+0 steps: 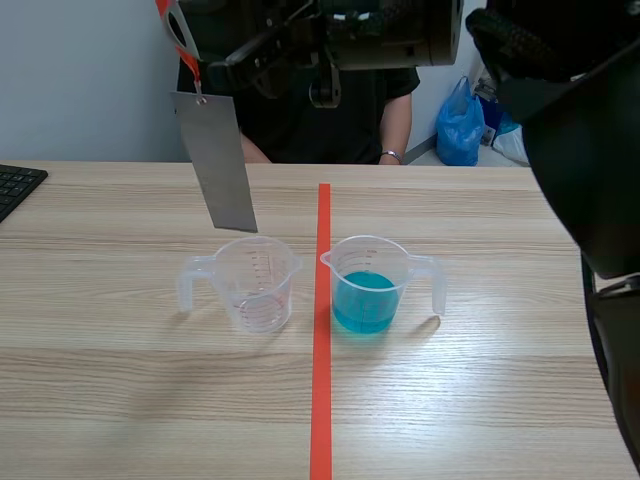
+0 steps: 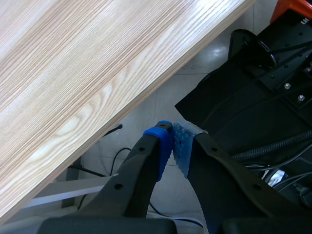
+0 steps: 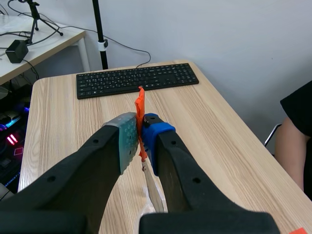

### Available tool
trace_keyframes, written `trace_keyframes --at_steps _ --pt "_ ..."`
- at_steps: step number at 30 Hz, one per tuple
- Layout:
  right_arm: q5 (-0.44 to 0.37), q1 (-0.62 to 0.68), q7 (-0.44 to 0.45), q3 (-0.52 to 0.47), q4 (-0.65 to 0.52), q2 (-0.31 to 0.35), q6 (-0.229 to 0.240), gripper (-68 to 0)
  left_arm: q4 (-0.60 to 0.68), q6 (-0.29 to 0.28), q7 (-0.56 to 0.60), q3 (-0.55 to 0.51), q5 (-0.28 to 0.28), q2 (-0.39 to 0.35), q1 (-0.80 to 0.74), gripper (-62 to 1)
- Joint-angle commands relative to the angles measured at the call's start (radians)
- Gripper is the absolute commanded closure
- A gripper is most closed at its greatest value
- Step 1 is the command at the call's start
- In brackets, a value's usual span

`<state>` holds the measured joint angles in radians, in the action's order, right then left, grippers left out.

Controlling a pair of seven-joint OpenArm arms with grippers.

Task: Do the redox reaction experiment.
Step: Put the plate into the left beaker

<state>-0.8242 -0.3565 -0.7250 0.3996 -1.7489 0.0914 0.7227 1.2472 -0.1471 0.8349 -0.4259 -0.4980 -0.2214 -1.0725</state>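
The grey metal strip [image 1: 222, 160] hangs tilted in the air from an orange ribbon [image 1: 188, 55]. Its lower end is close above the far rim of the clear measuring cup [image 1: 255, 285]; whether the two touch cannot be told. This cup stands on the worktop [image 1: 120, 400] just left of the orange-red tape line [image 1: 322, 330], handle pointing left. It carries a reddish printed scale too small to read. Just right of the line stands a second cup [image 1: 368, 285], partly filled with blue liquid, handle pointing right.

The right arm is raised across the top of the scene view. Its hand [image 3: 138, 129] is closed on the ribbon, which is pinched between the two pads, with the strip dangling beneath. Ahead of that hand a black keyboard [image 3: 136, 80] lies at the worktop's end, its key legends illegible.

The left hand [image 2: 173, 141] sits low beyond the worktop's edge, over the floor, pads pressed together with nothing between them.

A person [image 1: 335, 120] in black sits across the worktop, a blue bag [image 1: 460, 125] beside them.
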Motion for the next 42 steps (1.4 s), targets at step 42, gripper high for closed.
trace_keyframes --at_steps 42 --pt "0.422 -0.029 0.508 0.068 0.447 -0.003 0.023 -1.7 0.007 0.002 0.006 0.001 0.007 -0.012 -0.016 -4.0"
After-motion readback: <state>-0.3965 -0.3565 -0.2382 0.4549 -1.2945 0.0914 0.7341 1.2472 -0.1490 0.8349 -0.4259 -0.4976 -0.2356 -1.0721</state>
